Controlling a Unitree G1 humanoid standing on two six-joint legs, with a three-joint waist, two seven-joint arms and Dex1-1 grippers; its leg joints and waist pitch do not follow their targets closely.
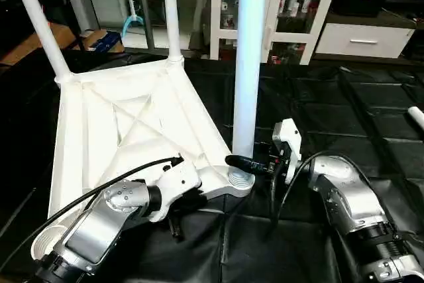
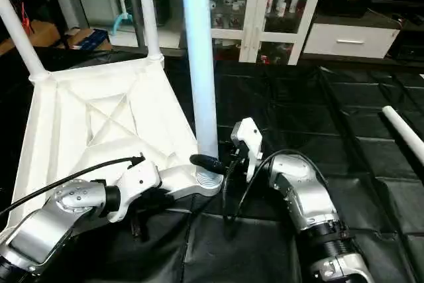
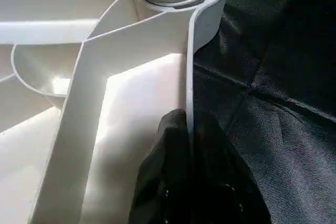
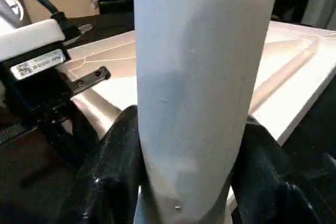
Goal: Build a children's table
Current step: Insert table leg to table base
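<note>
Nearest, we record the left gripper [image 3: 191, 182] clamped on the rim of the white table top [image 1: 126, 130], which lies ribbed underside up on the black floor covering [image 1: 371, 130]. Next, the right gripper [image 4: 184, 177] grips the upright leg [image 1: 250, 64] seated in the near corner socket [image 1: 240, 180]. Farther, we see two legs [image 1: 169, 11] standing in the far corners. Off to the right, a loose leg [image 2: 404, 134] lies on the floor.

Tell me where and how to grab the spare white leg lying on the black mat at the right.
Take the spare leg across its round shaft, coming from above with the fingers straddling it. It lies flat and apart on the black mat, so the sides are free, though part of it runs past the picture's edge.
</note>
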